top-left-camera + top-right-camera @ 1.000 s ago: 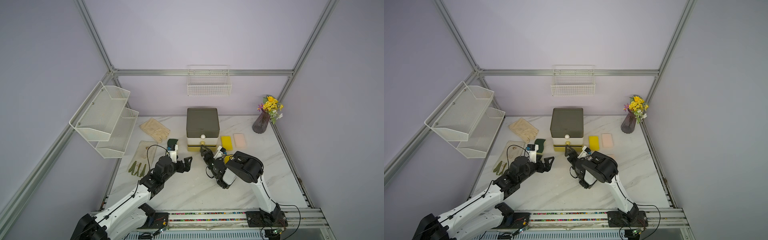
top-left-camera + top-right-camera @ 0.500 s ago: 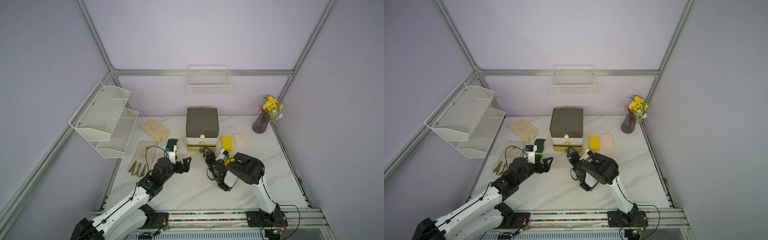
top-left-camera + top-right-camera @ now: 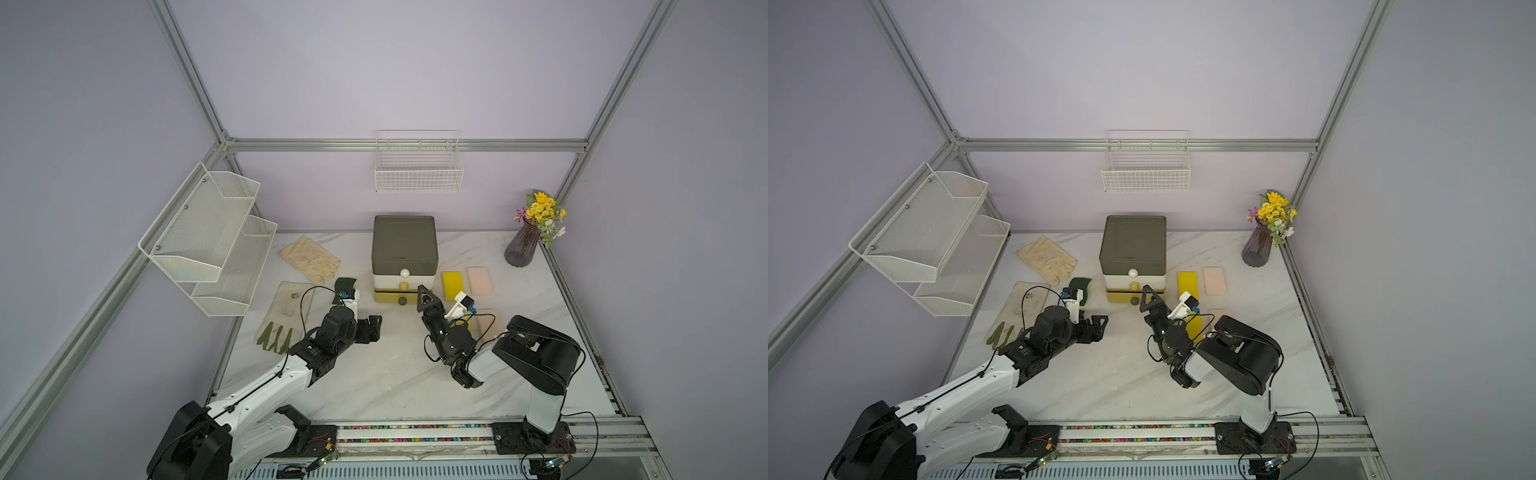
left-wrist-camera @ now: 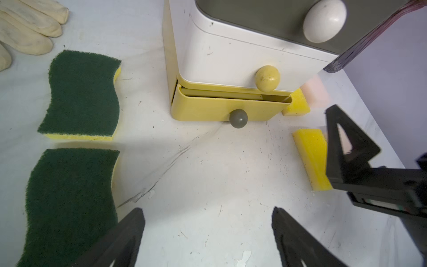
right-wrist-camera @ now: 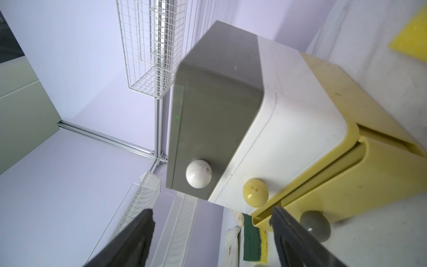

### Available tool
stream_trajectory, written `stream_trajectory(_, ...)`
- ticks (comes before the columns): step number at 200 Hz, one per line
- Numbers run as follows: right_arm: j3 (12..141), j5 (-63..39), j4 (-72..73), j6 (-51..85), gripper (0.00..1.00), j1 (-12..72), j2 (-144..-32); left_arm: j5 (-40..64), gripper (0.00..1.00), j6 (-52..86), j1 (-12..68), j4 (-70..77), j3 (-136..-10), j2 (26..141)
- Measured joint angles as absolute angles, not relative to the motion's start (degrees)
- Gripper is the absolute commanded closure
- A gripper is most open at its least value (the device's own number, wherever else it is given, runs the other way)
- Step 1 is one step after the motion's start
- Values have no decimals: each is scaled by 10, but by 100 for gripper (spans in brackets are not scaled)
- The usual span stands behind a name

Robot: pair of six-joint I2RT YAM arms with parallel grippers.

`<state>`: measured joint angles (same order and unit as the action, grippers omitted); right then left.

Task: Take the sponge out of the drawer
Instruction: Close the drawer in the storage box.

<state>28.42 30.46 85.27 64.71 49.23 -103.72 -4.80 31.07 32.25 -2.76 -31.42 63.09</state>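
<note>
A small drawer chest [image 3: 405,245] stands mid-table, with grey, white and yellow tiers. Its yellow bottom drawer [image 4: 208,111] is pulled out a crack, and its grey knob [image 4: 238,118] is free. The drawer's inside does not show, so the sponge in it is hidden. My right gripper [image 3: 424,300] hovers open, turned on its side, just right of the drawer front. In the right wrist view its finger [image 5: 291,233] crosses in front of the knob [image 5: 318,225], which lies outside the gap. My left gripper [image 4: 206,215] is open and empty over bare table, left-front of the chest.
Two green-topped sponges [image 4: 83,94] [image 4: 69,203] lie left of the chest. Yellow [image 3: 451,284] and pink [image 3: 478,280] sponges lie to its right, and another yellow one [image 4: 312,152] lies beneath the right gripper. There are also cream gloves [image 3: 309,259], a flower vase [image 3: 521,247], a wire shelf [image 3: 208,237] and a wall basket [image 3: 417,170].
My right gripper has shifted a little to the right, off the drawer's knob. The left arm has barely moved.
</note>
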Motion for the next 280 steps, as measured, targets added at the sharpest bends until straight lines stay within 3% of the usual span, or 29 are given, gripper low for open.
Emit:
stream_trajectory(19,269,300,819,625,15,492,-984,-47,11,321,322,-29,-340,671)
stream_trajectory(43,244,276,763,606,15,480,-929,-34,21,326,322,-26,-367,718)
stream_trajectory(87,253,210,579,562,13,423,-815,5,53,329,324,-14,-425,819)
stream_trajectory(133,258,152,432,509,12,337,-698,-34,52,288,361,-15,-497,914)
stream_trajectory(174,258,142,357,470,10,311,-632,-103,52,248,404,-5,-544,977)
stream_trajectory(234,247,138,324,457,10,308,-617,-140,54,239,405,72,-536,1018)
stream_trajectory(280,242,139,318,457,10,308,-617,-145,61,231,405,114,-535,1046)
